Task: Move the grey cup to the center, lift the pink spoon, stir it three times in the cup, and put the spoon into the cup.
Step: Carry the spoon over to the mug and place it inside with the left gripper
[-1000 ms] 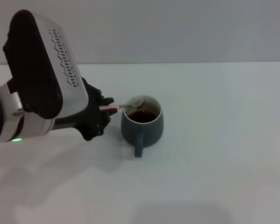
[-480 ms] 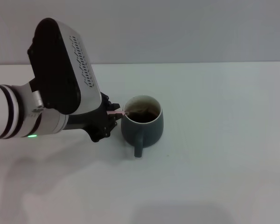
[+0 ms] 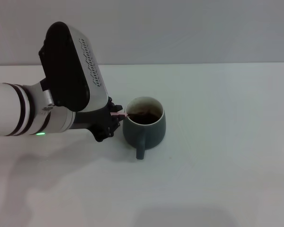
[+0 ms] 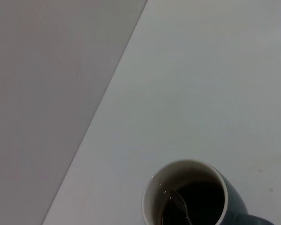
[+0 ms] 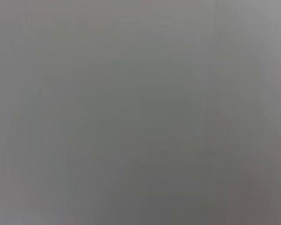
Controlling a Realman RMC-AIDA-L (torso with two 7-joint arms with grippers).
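Note:
The grey cup (image 3: 144, 126) stands upright in the middle of the white table, handle toward me, with dark liquid inside. It also shows in the left wrist view (image 4: 192, 194). My left gripper (image 3: 114, 116) is just left of the cup's rim, shut on the pink handle of the pink spoon (image 3: 117, 114). The spoon slants over the rim and its metal bowl (image 4: 180, 206) dips into the dark liquid. The right gripper is out of view; its wrist view shows only plain grey.
The white table (image 3: 217, 156) spreads around the cup, with a grey wall (image 3: 180, 28) behind its far edge. My left arm's large silver and black housing (image 3: 71, 71) rises above the table left of the cup.
My left arm has moved right toward the cup. The spoon's bowl has gone from resting at the cup's rim down into the dark liquid. The cup has stayed in place.

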